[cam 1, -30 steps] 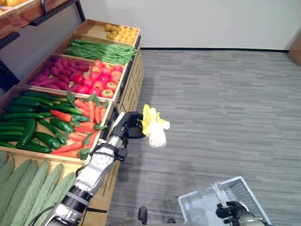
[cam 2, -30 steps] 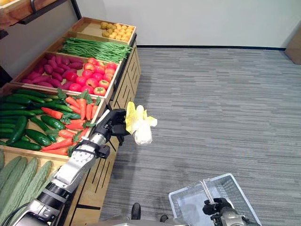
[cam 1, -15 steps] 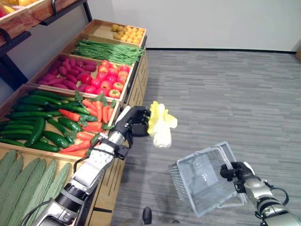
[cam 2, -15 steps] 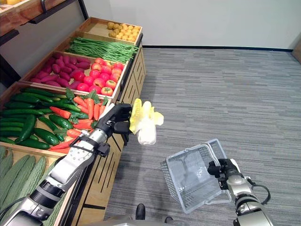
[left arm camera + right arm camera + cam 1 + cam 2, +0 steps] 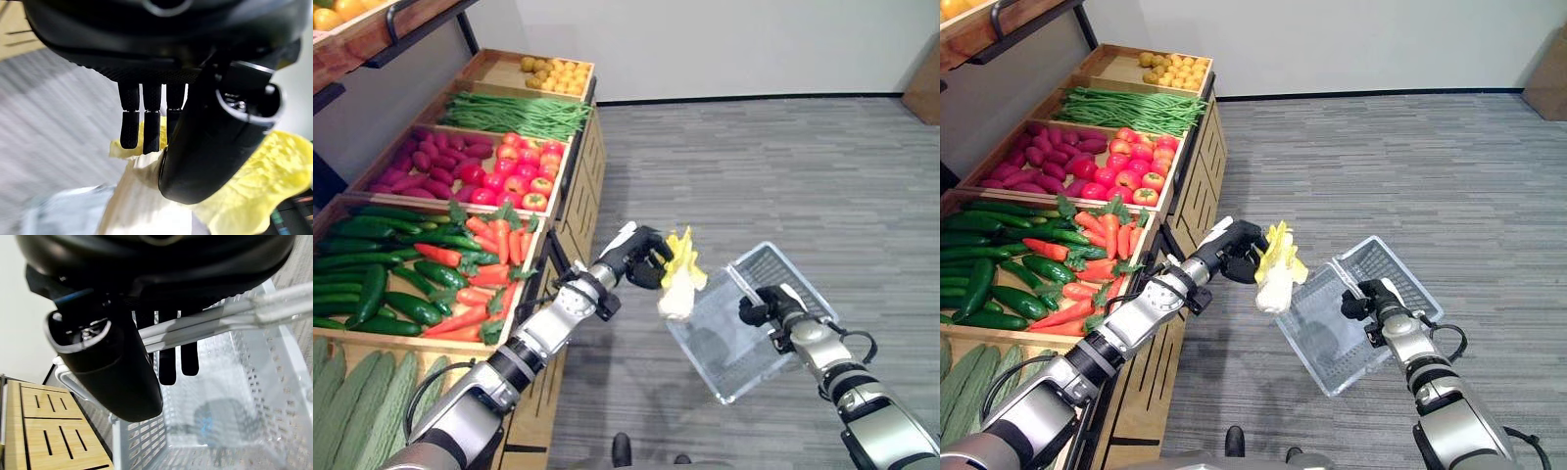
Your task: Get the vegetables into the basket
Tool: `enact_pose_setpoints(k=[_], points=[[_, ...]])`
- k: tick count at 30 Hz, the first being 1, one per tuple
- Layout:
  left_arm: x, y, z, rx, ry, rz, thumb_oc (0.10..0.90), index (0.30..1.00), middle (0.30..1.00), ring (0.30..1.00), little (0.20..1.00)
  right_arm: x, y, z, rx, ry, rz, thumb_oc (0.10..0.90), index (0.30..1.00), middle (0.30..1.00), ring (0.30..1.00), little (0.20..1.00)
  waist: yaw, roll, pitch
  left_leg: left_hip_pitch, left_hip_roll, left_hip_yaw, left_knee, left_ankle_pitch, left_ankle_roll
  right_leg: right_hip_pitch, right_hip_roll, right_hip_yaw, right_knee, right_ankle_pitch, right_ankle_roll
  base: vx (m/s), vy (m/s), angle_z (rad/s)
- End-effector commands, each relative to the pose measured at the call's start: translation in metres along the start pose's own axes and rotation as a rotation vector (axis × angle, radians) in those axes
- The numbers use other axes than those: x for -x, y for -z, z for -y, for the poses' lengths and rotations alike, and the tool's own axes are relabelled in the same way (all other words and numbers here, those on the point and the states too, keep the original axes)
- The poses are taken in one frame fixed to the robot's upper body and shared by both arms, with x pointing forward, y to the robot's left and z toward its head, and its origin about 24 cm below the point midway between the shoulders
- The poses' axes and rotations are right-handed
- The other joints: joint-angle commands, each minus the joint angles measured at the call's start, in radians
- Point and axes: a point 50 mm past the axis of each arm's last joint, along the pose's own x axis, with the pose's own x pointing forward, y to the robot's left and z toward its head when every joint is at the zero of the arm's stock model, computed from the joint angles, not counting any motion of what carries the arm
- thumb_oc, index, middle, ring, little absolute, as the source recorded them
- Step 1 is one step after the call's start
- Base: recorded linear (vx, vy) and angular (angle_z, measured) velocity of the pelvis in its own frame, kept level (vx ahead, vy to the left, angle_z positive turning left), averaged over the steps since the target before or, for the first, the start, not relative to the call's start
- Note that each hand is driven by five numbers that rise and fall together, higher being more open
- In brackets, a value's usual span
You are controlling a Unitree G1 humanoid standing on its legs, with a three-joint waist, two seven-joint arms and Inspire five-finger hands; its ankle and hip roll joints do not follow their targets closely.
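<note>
We note the left robot hand (image 5: 644, 264) stretched out over the floor (image 5: 783, 166), fingers and thumb curled round a yellow-and-white leafy cabbage (image 5: 680, 276). The cabbage hangs in the air with its pale stalk end down, just at the left rim of the basket (image 5: 1332, 338), not inside it. In the left wrist view we see the fingers (image 5: 142, 129) and thumb pressing into the leaves.

The right robot hand (image 5: 766, 305) is closed round the basket's handle (image 5: 234, 316); the clear plastic basket is held up off the floor and tilted, its mouth turned toward the cabbage. We see nothing lying in the basket.

On the left stands a wooden produce stand (image 5: 578, 196) with bins of cucumbers (image 5: 372, 264), carrots (image 5: 484, 264), tomatoes (image 5: 514, 176), purple vegetables (image 5: 421, 166), green beans (image 5: 514, 113) and, farthest, small yellow fruit (image 5: 553, 73).
</note>
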Motion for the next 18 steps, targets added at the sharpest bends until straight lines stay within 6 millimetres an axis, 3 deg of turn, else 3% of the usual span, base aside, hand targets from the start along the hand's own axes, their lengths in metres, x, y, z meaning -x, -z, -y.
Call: enact_pose_setpoints(k=[1,10,14,17,18], points=[[-0.029,-0.053,-0.016,-0.182,-0.093,0.148,0.400,0.300,0.300,0.300,0.300,0.005,-0.108,0.040,0.021,0.135,0.366,0.400,0.300,0.300,0.300,0.300,0.017,-0.020,-0.054,0.068,0.039,0.030,0.003,-0.134,-0.068,-0.033,-0.066,-0.078,0.000,-0.003,0.075,0.01,-0.012,-0.03],[-0.041,-0.022,0.011,-0.184,-0.094,-0.013,0.400,0.300,0.300,0.300,0.300,0.011,-0.131,0.013,0.010,0.088,0.463,0.400,0.300,0.300,0.300,0.300,-0.009,-0.012,-0.049,0.059,0.039,0.055,0.003,-0.133,-0.068,-0.051,-0.064,-0.060,0.000,0.002,0.074,0.00,-0.007,-0.08],[-0.045,-0.014,0.025,-0.207,-0.080,-0.070,0.400,0.300,0.300,0.300,0.300,0.010,-0.134,-0.007,0.016,0.052,0.466,0.400,0.300,0.300,0.300,0.300,-0.020,-0.005,-0.049,0.057,0.040,0.064,0.003,-0.134,-0.068,-0.055,-0.064,-0.053,0.000,0.003,0.074,-0.01,-0.006,-0.08],[-0.046,-0.010,0.030,-0.224,-0.066,-0.090,0.400,0.300,0.300,0.300,0.300,0.009,-0.134,-0.011,0.019,0.047,0.462,0.400,0.300,0.300,0.300,0.300,-0.021,-0.004,-0.050,0.058,0.041,0.067,0.003,-0.135,-0.068,-0.055,-0.063,-0.053,0.000,0.002,0.074,0.00,-0.004,-0.06],[-0.046,-0.008,0.033,-0.242,-0.065,-0.103,0.510,0.454,0.454,0.454,0.454,0.009,-0.135,-0.017,0.017,0.033,0.465,0.400,0.300,0.300,0.300,0.300,-0.023,-0.003,-0.051,0.060,0.041,0.069,0.003,-0.136,-0.068,-0.054,-0.063,-0.052,0.000,0.003,0.074,0.00,-0.004,-0.04]])
